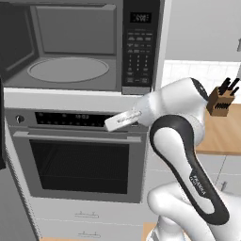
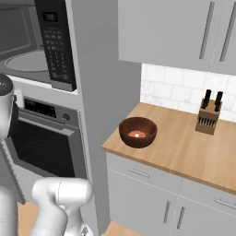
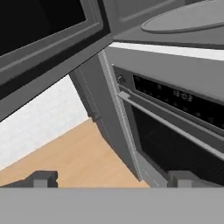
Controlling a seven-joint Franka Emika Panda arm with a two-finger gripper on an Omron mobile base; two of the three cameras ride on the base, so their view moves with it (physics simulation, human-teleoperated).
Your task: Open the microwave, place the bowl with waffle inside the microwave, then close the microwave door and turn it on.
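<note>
The microwave [image 1: 70, 47] stands open, its door [image 3: 43, 39] swung wide beside the arm. On the counter [image 2: 184, 152] the bowl [image 2: 138, 132] holding the waffle [image 2: 137, 134] waits. The gripper [image 3: 112, 178], spread wide and empty, could clip that door swinging toward it.

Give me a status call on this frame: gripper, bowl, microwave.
Gripper open, empty, low by the oven. Microwave door swung open, turntable bare. Bowl with waffle on the counter. Nothing blocking the cavity.
</note>
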